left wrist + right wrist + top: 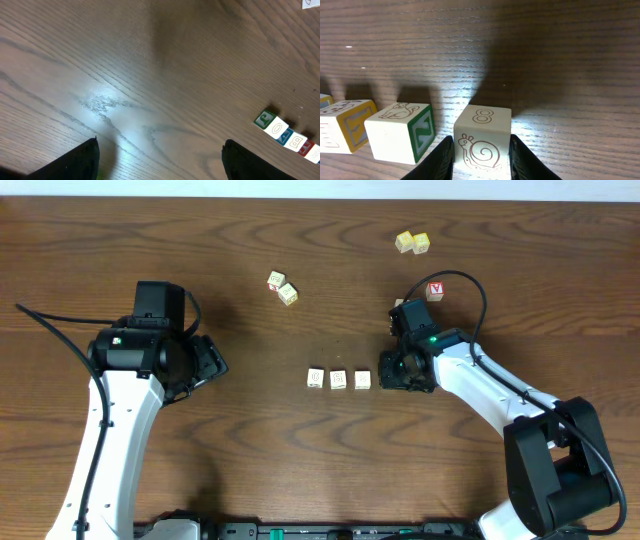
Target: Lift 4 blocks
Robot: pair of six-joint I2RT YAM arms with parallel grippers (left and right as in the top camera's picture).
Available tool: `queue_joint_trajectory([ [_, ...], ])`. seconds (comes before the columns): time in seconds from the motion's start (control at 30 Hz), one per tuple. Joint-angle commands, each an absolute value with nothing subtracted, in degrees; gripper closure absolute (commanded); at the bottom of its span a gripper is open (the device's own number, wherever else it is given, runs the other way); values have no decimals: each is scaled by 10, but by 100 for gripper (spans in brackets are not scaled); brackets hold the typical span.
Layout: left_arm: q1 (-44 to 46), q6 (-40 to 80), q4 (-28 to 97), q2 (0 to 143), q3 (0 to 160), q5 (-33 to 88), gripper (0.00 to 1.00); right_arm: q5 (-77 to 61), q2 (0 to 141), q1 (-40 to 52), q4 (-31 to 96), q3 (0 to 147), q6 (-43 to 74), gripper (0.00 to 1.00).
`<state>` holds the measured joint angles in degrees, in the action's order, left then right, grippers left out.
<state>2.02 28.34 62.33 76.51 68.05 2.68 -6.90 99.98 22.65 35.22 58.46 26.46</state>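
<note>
**Ana:** Where do the four pale blocks stand?

**Ben:** Three sit in a short row near the middle of the desk [250,450]: the left block [315,378], the middle block [338,380] and the right block [362,380]. Each is just beside the next, with a slim gap between. The fourth, the snail block [482,142], closes the row's right end. From above it is hidden under the right arm [470,380].

**Ana:** And that arm's jaws?

**Ben:** Clamped on the snail block. The wrist camera shows one dark finger [439,161] against its left side and another against its right. The block is upright, with a snail on top and an 8 on one side. It stands level with the right block, which shows a green N on its side. Ben cannot tell whether it has left the wood.

**Ana:** The left arm [125,395]?

**Ben:** Its jaws stand wide apart with nothing between them. They hang over bare wood at the desk's left side, well apart from the row. Its own camera catches the row only at the lower right edge.

**Ana:** Anything else on the desk?

**Ben:** Two yellow-topped cubes [412,243] touch each other near the far edge. Another pair of cubes [282,287] sits corner to corner further left. A red-faced cube [435,291] lies just beyond the right arm.
</note>
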Motion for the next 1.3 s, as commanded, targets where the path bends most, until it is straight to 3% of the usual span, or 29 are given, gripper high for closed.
queue_joint_trajectory([
  [0.0, 18, 284, 623, 771, 677, 25, 21, -76, 1005, 239, 347, 583, 257, 69],
  [0.3, 18, 284, 623, 771, 677, 25, 21, -76, 1005, 240, 345, 583, 256, 68],
  [0.37, 18, 284, 623, 771, 677, 25, 21, -80, 1005, 240, 345, 583, 256, 59],
  [0.43, 18, 284, 623, 771, 677, 26, 21, -85, 1005, 240, 345, 583, 257, 39],
  [0.67, 23, 284, 620, 781, 677, 58, 22, -93, 990, 228, 402, 642, 256, 29],
  [0.8, 38, 283, 608, 812, 677, 79, 35, -93, 980, 197, 481, 708, 230, 28],
  [0.97, 76, 263, 555, 883, 677, 147, 41, -93, 980, 134, 547, 751, 194, 24],
  [1.0, 87, 252, 538, 900, 677, 168, 42, -93, 981, 120, 554, 750, 192, 22],
  [1.03, 98, 251, 524, 918, 677, 181, 44, -93, 982, 109, 560, 748, 192, 1],
  [1.17, 126, 251, 493, 977, 677, 184, 51, -93, 982, 93, 560, 728, 172, 1],
  [1.2, 130, 251, 487, 991, 677, 184, 59, -93, 982, 93, 554, 720, 169, 1],
  [1.23, 132, 251, 480, 1009, 677, 185, 65, -93, 982, 93, 547, 710, 169, 16],
  [1.27, 133, 251, 474, 1023, 677, 185, 72, -93, 982, 93, 534, 696, 169, 39],
])
